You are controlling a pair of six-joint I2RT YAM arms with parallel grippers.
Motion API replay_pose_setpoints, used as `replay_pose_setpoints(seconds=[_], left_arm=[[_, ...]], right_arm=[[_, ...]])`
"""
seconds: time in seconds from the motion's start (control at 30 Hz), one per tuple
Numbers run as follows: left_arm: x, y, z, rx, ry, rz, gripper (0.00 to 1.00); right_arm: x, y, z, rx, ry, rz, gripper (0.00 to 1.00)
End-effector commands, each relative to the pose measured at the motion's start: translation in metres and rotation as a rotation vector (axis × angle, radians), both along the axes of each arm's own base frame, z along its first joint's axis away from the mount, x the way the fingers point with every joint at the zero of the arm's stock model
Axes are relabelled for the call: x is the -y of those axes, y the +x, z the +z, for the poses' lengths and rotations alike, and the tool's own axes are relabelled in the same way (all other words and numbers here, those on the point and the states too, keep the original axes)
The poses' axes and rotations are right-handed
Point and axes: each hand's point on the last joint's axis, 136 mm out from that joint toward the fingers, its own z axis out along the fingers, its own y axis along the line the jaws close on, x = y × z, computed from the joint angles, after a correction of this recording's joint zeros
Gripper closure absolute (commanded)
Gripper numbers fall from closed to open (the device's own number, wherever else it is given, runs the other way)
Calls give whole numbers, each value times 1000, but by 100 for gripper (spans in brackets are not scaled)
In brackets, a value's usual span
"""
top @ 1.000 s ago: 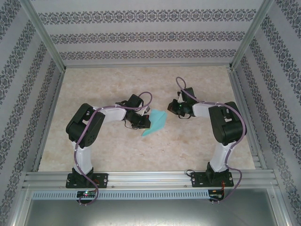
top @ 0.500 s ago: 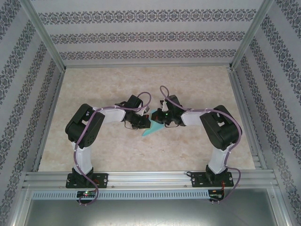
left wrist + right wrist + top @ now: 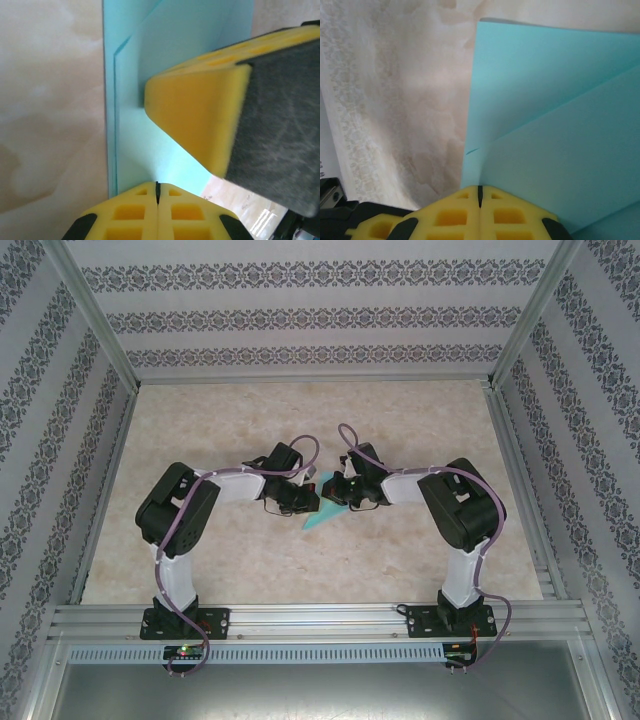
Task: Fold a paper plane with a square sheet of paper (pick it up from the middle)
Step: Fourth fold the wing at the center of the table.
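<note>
My right pincer [image 3: 343, 492] had swung in from the right to meet my left pincer [image 3: 303, 502] over the part-folded turquoise sheet [image 3: 322, 520], which lay flat in the middle of the bench [image 3: 250, 560]. Both pincers were pressed together, tips bearing down on the paper, seemingly to pin it and flatten its crease

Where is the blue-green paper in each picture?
Top external: the folded paper lies mid-table, between the two arms.
Left wrist: the folded paper fills the upper middle.
Right wrist: the folded paper covers the right half.
Shared landmark: the marbled beige table runs along the paper's straight left edge in both wrist views.
</note>
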Motion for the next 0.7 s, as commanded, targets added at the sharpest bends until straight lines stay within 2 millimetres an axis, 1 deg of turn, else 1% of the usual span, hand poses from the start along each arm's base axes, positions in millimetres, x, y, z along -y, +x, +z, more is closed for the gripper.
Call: replay_pose_setpoints(seconds=[0.0, 0.1, 0.2, 0.3, 0.43, 0.6, 0.67], left_arm=[[2, -1, 29, 30, -60, 12, 90], [4, -10, 33, 9, -84, 12, 88], [8, -18, 29, -10, -91, 8, 87], [6, -25, 15, -31, -57, 18, 87], [-1, -27, -4, -59, -23, 66, 87], [-4, -29, -15, -73, -18, 97, 88], [-9, -32, -20, -76, 6, 104, 88]], right_arm=[[26, -11, -41, -79, -159, -31, 100], [27, -14, -43, -96, -169, -28, 100], [27, -18, -46, -115, -180, -21, 100], [26, -20, -48, -128, -181, -16, 100], [26, -24, -51, -144, -191, -2, 100], [29, -27, -53, -149, -203, -4, 100], [31, -27, -53, -152, -208, -3, 100]])
